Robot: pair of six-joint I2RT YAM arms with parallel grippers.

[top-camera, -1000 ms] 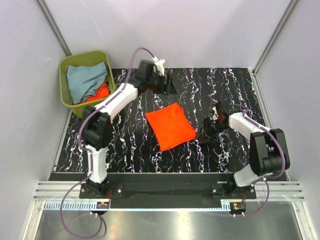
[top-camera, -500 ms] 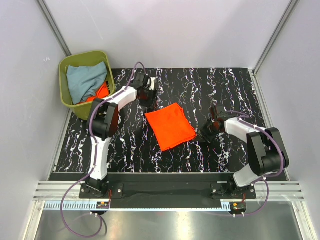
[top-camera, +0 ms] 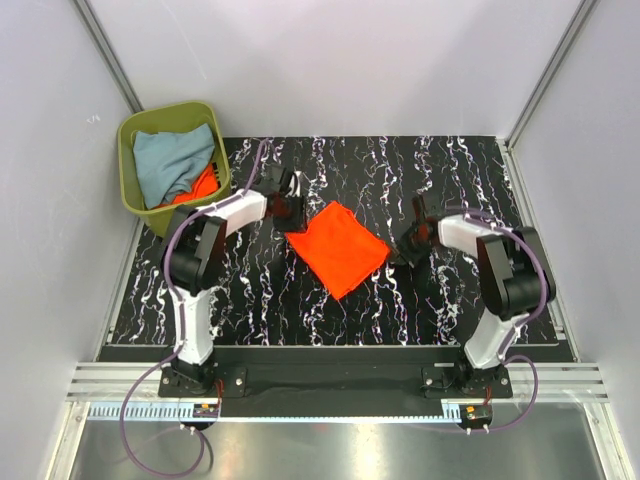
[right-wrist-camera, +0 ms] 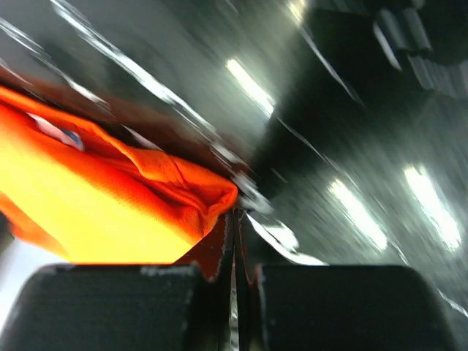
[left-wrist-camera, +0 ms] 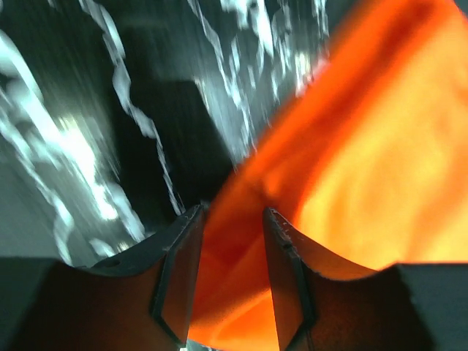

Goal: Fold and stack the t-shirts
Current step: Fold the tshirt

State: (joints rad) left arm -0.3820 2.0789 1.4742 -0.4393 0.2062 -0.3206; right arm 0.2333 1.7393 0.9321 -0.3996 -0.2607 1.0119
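A folded bright orange t-shirt lies as a diamond on the black marbled mat. My left gripper is at its upper left edge. In the left wrist view its jaws stand apart with the orange cloth running between them. My right gripper is at the shirt's right corner. There its jaws are shut, and the wrinkled corner of the cloth runs into their tips. A pale grey-blue t-shirt and another orange one lie in the bin.
The olive-green bin stands at the back left, just off the mat's corner. Grey walls with metal frame rails close in the table at the back and on both sides. Both arm bases sit at the near edge.
Both grippers have come in onto the orange shirt from either side. The right one has shut on its right corner, the left jaws have narrowed, and the shirt has turned slightly.
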